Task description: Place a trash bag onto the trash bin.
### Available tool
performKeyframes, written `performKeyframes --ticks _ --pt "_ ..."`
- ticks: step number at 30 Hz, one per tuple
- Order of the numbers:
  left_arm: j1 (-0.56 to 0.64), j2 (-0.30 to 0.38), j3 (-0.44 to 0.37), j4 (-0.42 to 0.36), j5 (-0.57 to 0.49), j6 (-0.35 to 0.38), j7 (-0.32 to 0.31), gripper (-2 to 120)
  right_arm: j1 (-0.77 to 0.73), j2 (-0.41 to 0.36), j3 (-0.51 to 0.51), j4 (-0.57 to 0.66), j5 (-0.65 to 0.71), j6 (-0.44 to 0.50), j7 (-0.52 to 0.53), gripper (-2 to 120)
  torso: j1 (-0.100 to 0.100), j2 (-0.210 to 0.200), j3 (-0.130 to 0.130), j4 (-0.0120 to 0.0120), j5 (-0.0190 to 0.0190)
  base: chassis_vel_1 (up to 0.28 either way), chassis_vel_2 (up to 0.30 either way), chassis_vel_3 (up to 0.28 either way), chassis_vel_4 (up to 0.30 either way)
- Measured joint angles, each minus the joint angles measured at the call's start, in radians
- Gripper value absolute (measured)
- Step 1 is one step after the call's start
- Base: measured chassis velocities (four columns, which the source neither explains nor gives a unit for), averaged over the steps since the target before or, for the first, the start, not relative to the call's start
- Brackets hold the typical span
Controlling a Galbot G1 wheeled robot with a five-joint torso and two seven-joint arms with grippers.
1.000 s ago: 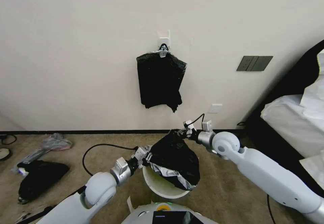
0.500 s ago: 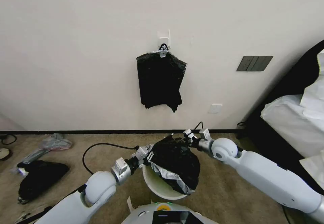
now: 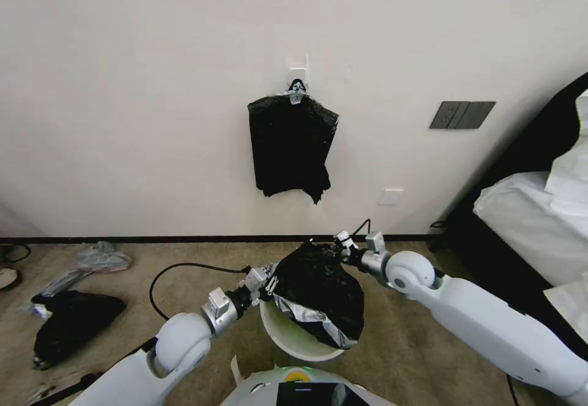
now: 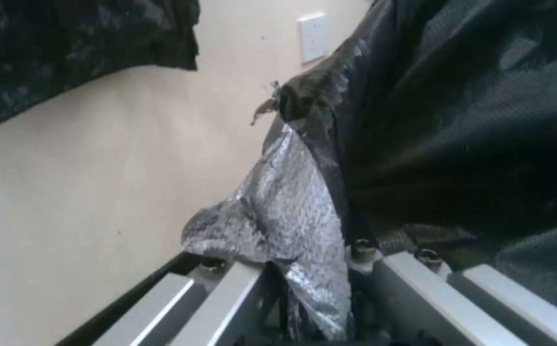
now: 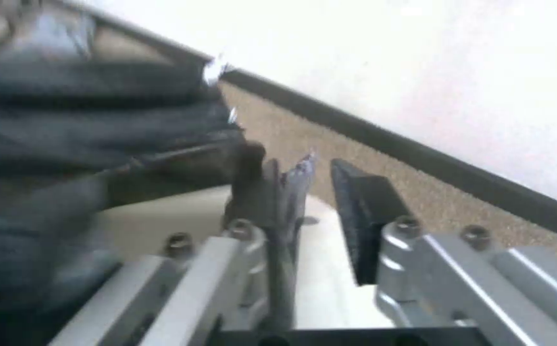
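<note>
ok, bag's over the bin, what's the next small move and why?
Probably open the right gripper further to let go of the trash bag edge standing loose between its parted jaws, then grip the edge afresh. The bag sits bunched over the trash bin, whose near rim is bare, and the left gripper clamps the opposite edge; both edges need holding to stretch the mouth over the rim.

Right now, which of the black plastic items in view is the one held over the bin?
The trash bag, draped over the trash bin between the left gripper and right gripper; the clipped bundle hangs on the wall, the black sack lies on the carpet.
</note>
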Motion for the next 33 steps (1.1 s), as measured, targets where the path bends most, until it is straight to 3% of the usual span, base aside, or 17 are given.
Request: performKeyframes --ticks 3,11,15,20,21,27,33 --pt "-0.013 -0.004 0.002 0.015 -0.017 0.002 -0.003 1 -0.084 -0.008 0.111 0.033 0.065 -0.004 0.013 38 0.000 0.000 0.000 -0.0002 0.0001 0.000 0.000 0.000 0.000" --pt "-0.022 -0.012 0.006 0.024 -0.027 0.010 -0.013 1 -0.175 -0.008 0.255 0.080 0.166 -0.009 0.053 65 0.000 0.000 0.000 -0.0001 0.0002 0.000 0.000 0.000 0.000" --pt "-0.020 -0.034 -0.005 0.043 -0.092 0.051 -0.070 1 -0.200 -0.003 0.335 0.137 0.214 -0.007 0.086 78 0.000 0.000 0.000 0.0003 0.0000 0.000 0.000 0.000 0.000" --pt "-0.053 -0.086 -0.030 0.081 -0.265 0.116 -0.202 1 -0.331 -0.004 0.486 0.266 0.202 -0.003 0.095 98 0.000 0.000 0.000 -0.0001 0.0001 0.000 0.000 0.000 0.000" --pt "-0.063 -0.097 -0.035 0.087 -0.305 0.130 -0.235 1 -0.386 -0.007 0.521 0.305 0.176 0.001 0.091 99 0.000 0.000 0.000 -0.0002 0.0000 0.000 0.000 0.000 0.000" --pt "-0.084 -0.117 -0.042 0.096 -0.369 0.165 -0.300 1 -0.522 -0.004 0.553 0.403 0.071 0.007 0.072 100 0.000 0.000 0.000 -0.0004 0.0001 0.000 0.000 0.000 0.000" --pt "-0.102 -0.126 -0.039 0.094 -0.407 0.235 -0.361 1 -0.548 0.000 0.451 0.481 -0.069 -0.001 0.057 100 0.000 0.000 0.000 0.0000 -0.0001 0.000 0.000 0.000 0.000"
